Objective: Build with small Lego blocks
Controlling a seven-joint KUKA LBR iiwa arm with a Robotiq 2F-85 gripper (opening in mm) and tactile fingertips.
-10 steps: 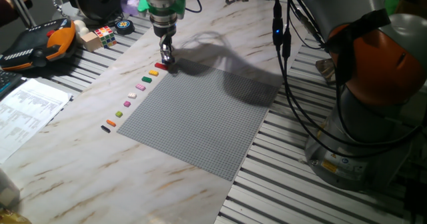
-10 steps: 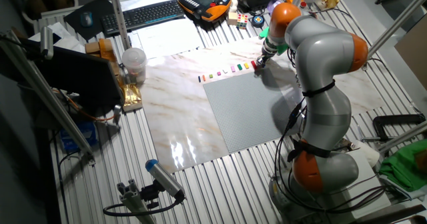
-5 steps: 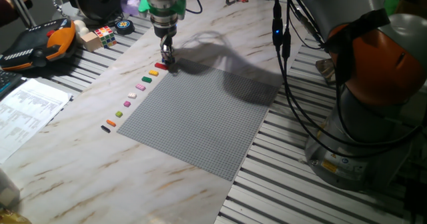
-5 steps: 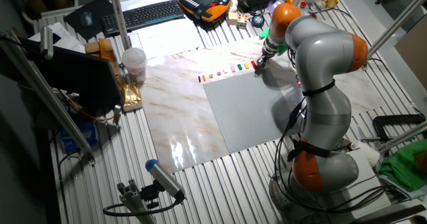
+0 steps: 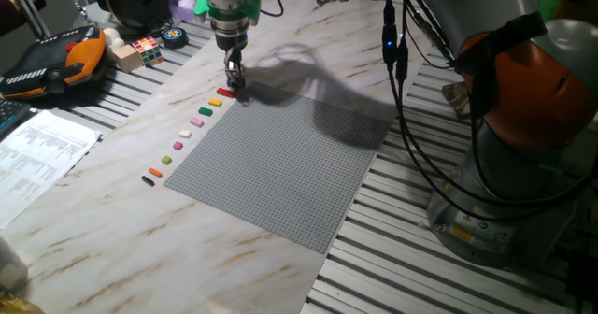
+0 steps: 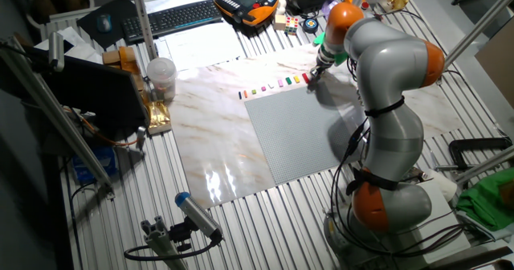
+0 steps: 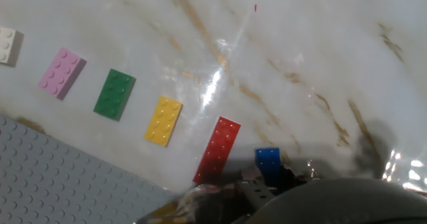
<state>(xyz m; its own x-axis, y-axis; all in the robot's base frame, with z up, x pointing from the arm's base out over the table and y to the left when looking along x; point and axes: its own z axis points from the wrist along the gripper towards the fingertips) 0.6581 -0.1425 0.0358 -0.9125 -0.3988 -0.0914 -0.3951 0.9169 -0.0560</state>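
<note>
Six small bricks seen in hand view: white (image 7: pixel 7 45), pink (image 7: pixel 61 73), green (image 7: pixel 115 94), yellow (image 7: pixel 164 121), red (image 7: pixel 217 150), blue (image 7: pixel 268 164), lined up on marble worktop (image 7: pixel 300 57) just beside edge of grey baseplate (image 7: pixel 60 184). More of the row (purple, orange, black, approx.) visible in one fixed view, too small to sort with confidence. Fingers (image 5: pixel 234 80) down at the row's far end, right at red/blue bricks (image 5: pixel 225 92); same spot in other fixed view (image 6: pixel 309 77). Blue brick sits at fingertip level, partly tucked under dark hardware.

Step, prob.: first pick, at blue brick. Fingers have closed in; pick needs a firm hold across brick's short sides, straight lift w/o nudging red neighbour, then carry over to baseplate studs.

Can't tell whether anything is held: tips blurred and cut off at bottom of hand view, too small in fixed views. Blue brick's lower half hidden.
</note>
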